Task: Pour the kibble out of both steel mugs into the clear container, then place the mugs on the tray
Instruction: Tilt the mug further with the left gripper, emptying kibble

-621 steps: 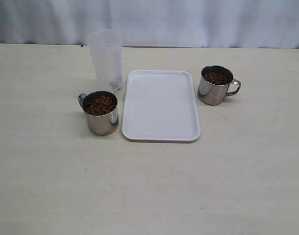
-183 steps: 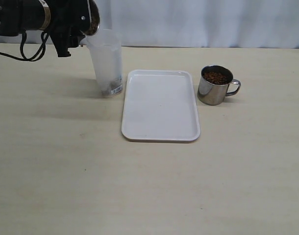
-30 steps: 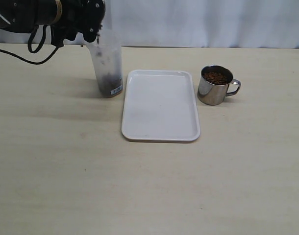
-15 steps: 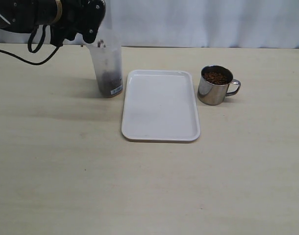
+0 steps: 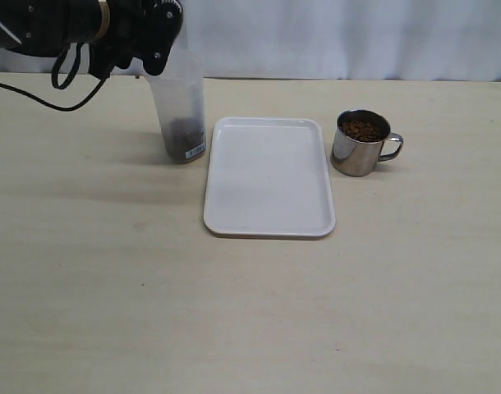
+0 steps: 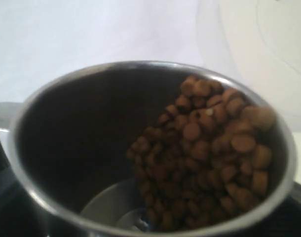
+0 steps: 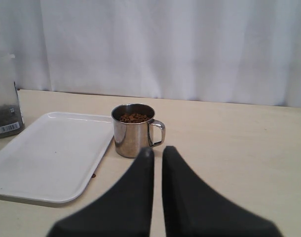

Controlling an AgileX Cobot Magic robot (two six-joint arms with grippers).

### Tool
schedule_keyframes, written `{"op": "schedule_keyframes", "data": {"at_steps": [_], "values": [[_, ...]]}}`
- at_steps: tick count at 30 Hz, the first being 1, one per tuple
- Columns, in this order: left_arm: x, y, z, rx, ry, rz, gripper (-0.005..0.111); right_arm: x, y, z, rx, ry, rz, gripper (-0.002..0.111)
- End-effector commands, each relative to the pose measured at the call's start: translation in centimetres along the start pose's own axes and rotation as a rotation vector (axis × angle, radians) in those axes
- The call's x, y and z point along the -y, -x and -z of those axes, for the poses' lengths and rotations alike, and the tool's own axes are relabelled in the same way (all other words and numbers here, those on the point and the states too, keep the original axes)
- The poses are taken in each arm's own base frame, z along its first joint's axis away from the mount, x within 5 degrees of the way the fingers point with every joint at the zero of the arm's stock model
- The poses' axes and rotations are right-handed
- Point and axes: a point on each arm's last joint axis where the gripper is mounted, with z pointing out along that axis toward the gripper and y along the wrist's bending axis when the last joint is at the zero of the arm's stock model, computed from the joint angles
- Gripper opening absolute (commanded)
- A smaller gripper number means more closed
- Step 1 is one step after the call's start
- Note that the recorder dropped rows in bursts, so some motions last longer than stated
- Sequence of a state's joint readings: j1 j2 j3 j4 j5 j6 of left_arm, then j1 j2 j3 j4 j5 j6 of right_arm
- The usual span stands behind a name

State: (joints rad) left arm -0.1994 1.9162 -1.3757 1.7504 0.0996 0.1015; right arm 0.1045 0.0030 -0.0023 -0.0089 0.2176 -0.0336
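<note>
The left gripper (image 5: 156,33), its jaws spread wide, holds one steel mug (image 6: 66,138) tipped over the clear container (image 5: 182,115), which stands by the far edge of the table (image 5: 250,312) toward its left, with kibble (image 6: 209,148) piled at the mug's rim, while the right gripper (image 7: 157,152) is shut tight and holds nothing.
</note>
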Motion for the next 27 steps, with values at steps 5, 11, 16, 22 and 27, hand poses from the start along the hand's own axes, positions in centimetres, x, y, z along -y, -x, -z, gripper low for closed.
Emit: {"op": "schedule_keyframes", "data": {"at_steps": [5,11,16,22,27], "values": [[-0.1,0.4,-0.5,-0.032,-0.003,-0.033,0.0,0.0,0.0,0.0,0.007,0.001,0.011,0.005],[-0.4,1.0,-0.7,-0.035,0.005,-0.05,0.0,0.0,0.0,0.0,0.007,0.001,0.011,0.005],[-0.6,1.4,-0.7,-0.034,0.007,-0.091,0.0,0.0,0.0,0.0,0.007,0.001,0.011,0.005],[-0.5,1.2,-0.7,-0.054,0.003,-0.122,0.0,0.0,0.0,0.0,0.007,0.001,0.011,0.005],[-0.5,1.2,-0.7,-0.055,0.002,-0.144,0.0,0.0,0.0,0.0,0.007,0.001,0.011,0.005]]}}
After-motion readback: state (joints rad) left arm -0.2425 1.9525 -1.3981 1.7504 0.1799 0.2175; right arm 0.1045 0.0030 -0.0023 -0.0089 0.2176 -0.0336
